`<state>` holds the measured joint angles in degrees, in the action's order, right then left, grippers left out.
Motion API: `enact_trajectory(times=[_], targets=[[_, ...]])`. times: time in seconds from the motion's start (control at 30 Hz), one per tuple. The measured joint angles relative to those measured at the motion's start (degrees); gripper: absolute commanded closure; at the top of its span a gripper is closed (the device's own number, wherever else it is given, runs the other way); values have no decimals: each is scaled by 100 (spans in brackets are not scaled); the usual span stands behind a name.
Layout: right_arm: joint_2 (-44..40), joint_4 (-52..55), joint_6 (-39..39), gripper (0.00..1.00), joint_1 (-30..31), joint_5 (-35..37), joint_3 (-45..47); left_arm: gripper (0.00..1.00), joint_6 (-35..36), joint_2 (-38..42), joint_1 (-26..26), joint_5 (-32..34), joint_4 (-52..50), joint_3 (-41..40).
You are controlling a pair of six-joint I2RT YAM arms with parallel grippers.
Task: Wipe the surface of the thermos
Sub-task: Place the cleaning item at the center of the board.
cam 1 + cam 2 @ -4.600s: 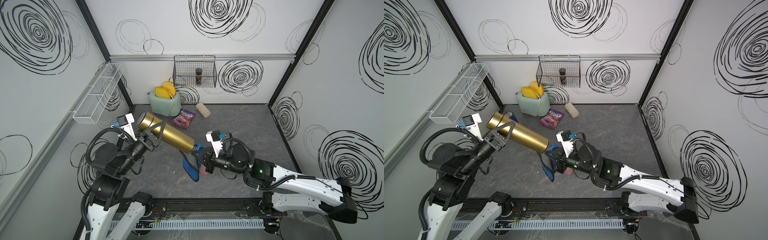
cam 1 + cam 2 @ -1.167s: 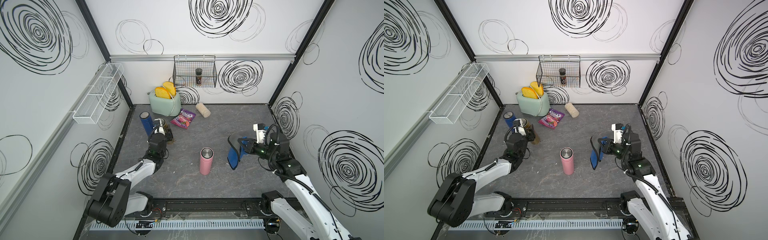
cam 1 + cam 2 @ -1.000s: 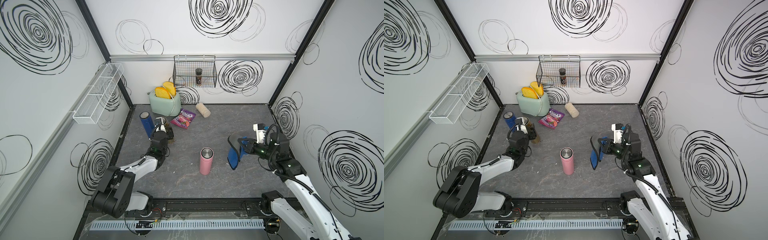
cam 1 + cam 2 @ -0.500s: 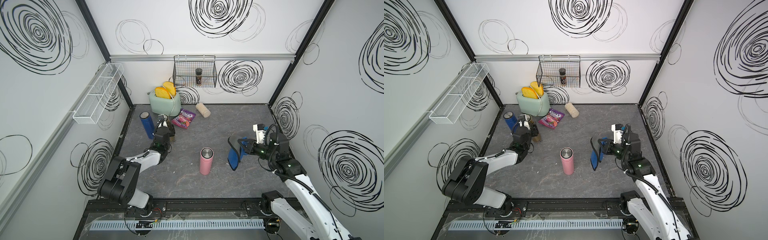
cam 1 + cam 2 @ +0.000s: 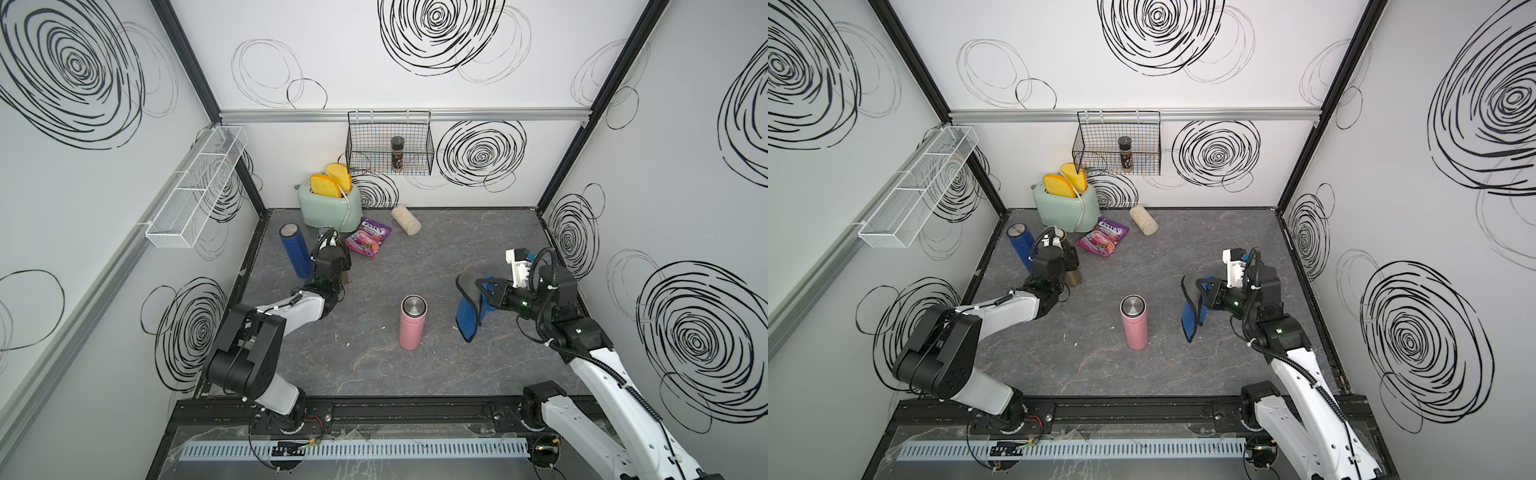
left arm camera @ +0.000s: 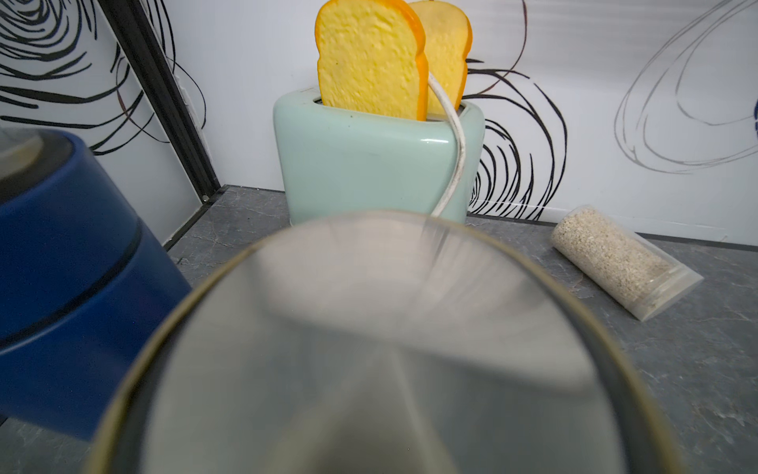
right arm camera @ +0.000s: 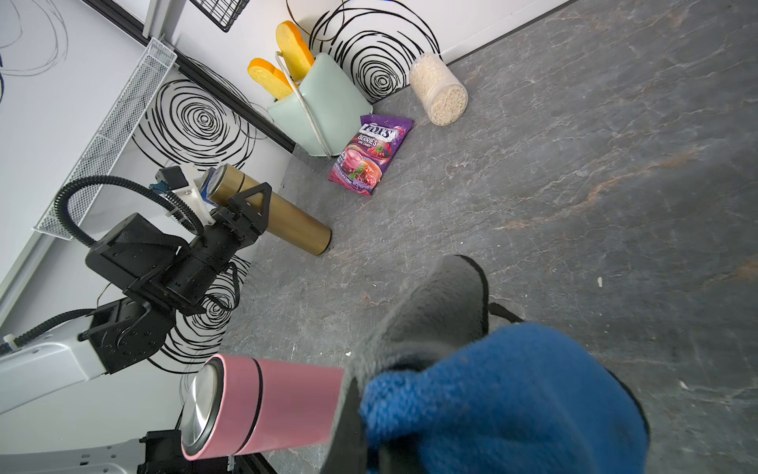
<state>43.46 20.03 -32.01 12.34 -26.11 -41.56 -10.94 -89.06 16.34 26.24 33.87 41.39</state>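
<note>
Gold metal shows at the far left of the counter (image 5: 415,374): the gold thermos (image 7: 283,217) has its base on the surface, just beside a blue thermos (image 5: 294,249) and in front of the mint toaster (image 5: 330,208). The jaws of the left gripper (image 7: 244,199) are clamped round its upper body. Well apart from it, the right gripper (image 5: 1204,291) has its jaws pinched on a blue-and-grey cloth (image 5: 1190,316). The cloth hangs near a pink thermos (image 5: 1133,322) standing mid-counter, without touching it.
</note>
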Motion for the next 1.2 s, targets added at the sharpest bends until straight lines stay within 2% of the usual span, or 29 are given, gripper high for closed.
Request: enact_trajectory(times=[0.2, 0.33, 0.67, 0.9, 1.2], targets=[[-66, 79, 13, 100, 0, 13, 0, 18, -48, 15, 0, 20, -39, 0], [-101, 101, 13, 100, 0, 17, 0, 2, -76, 122, 0, 101, -203, 0], [-127, 101, 9, 100, 0, 17, 0, 3, -190, 719, 0, 138, -793, 0], [-133, 101, 7, 100, 0, 15, 0, 3, -431, 1366, 0, 4, -1832, 4], [-149, 103, -15, 100, 0, -31, -2, 3, -636, 2184, 9, -503, -3226, 144]])
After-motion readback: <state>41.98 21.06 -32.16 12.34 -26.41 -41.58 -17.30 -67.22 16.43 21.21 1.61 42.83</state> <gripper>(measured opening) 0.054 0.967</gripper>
